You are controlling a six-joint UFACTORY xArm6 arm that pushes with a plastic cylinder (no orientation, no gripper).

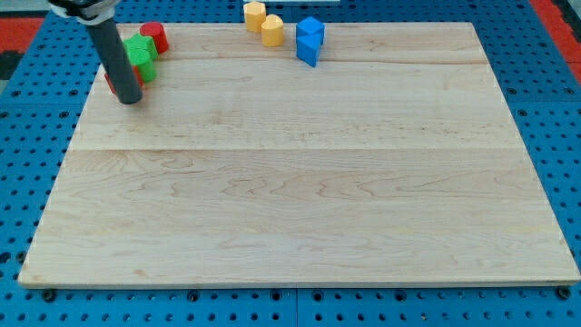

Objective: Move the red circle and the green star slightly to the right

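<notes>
My tip (130, 99) rests on the wooden board (300, 182) near its top left corner. A red block (153, 35), roundish, sits at the board's top edge, up and right of the tip. A green block (138, 49) touches its lower left side, and a second green piece (144, 72) lies just below that, right of the rod. The upper green one is the star. Another red block (110, 84) shows only as a sliver on either side of the rod, mostly hidden. The tip stands just below and left of this cluster.
Two yellow blocks (254, 14) (272, 30) sit at the top edge near the middle. Two blue blocks (310, 31) (308, 52) lie just right of them. A blue pegboard table (27, 136) surrounds the board.
</notes>
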